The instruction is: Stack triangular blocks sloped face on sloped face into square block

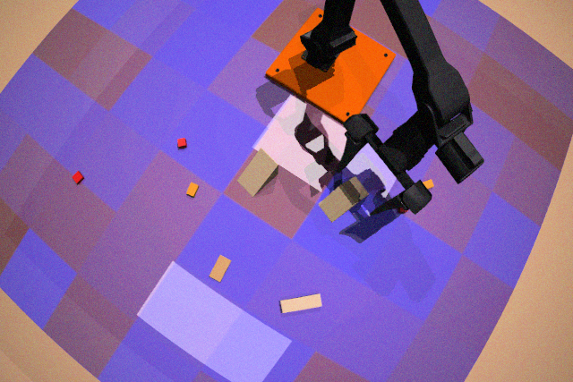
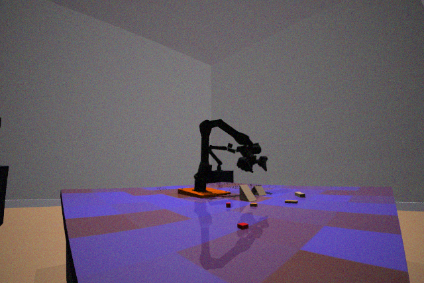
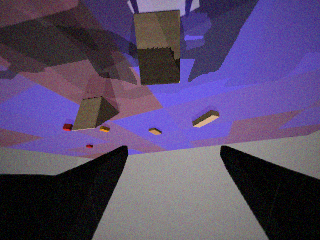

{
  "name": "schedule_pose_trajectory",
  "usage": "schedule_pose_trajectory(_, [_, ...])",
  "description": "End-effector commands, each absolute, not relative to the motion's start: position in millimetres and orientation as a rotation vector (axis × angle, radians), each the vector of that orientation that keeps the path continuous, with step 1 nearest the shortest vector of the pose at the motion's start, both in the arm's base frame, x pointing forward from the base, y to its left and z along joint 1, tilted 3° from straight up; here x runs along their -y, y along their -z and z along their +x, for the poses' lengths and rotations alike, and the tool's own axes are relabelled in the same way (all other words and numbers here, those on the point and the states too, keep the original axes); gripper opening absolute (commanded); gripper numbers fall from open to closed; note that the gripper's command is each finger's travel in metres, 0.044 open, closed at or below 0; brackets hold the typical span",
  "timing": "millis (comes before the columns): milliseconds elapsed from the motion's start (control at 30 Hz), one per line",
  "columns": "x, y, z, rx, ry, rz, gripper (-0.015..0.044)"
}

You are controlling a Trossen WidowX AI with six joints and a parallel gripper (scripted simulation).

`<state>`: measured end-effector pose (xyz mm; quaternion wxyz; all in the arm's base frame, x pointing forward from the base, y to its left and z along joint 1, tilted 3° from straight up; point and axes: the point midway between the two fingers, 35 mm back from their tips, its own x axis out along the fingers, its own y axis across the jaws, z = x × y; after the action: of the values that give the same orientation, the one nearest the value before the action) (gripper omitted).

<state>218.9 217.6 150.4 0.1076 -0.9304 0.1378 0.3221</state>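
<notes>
One tan triangular block point(image 1: 253, 173) point(image 2: 247, 193) point(image 3: 89, 114) stands on the table with its sloped face exposed. The other tan triangular block point(image 1: 334, 205) point(image 2: 259, 191) point(image 3: 157, 30) rests on the table a short way from it; the two are apart, and nothing lies on either. The second is partly in the arm's shadow, and how its sloped face lies is hard to tell. My gripper point(image 1: 354, 193) point(image 2: 259, 170) point(image 3: 173, 150) is open and empty. It hangs above the second block, with clear air between in the exterior view.
Red cubes point(image 1: 182, 142) point(image 1: 77, 177) point(image 2: 242, 226), orange pieces point(image 1: 192, 190) point(image 1: 428, 183), a small tan piece point(image 1: 219, 268) point(image 3: 155, 131) and a cream bar point(image 1: 301, 303) point(image 3: 206, 120) lie around the blocks. Another red piece shows partly below a finger. The orange base plate point(image 1: 370, 77) is behind.
</notes>
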Motion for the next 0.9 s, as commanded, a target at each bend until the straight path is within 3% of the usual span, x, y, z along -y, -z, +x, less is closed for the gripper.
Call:
schedule_pose_trajectory(0, [-235, -118, 166, -0.411, -1.043, -2.726, 0.044])
schedule_pose_trajectory(267, [-237, -108, 148, -0.426, -1.057, -2.722, 0.044])
schedule_pose_trajectory(700, [-220, -44, 215, -0.427, -1.051, -2.725, 0.044])
schedule_pose_trajectory(867, [-218, -41, 218, -0.426, -1.047, -2.728, 0.044])
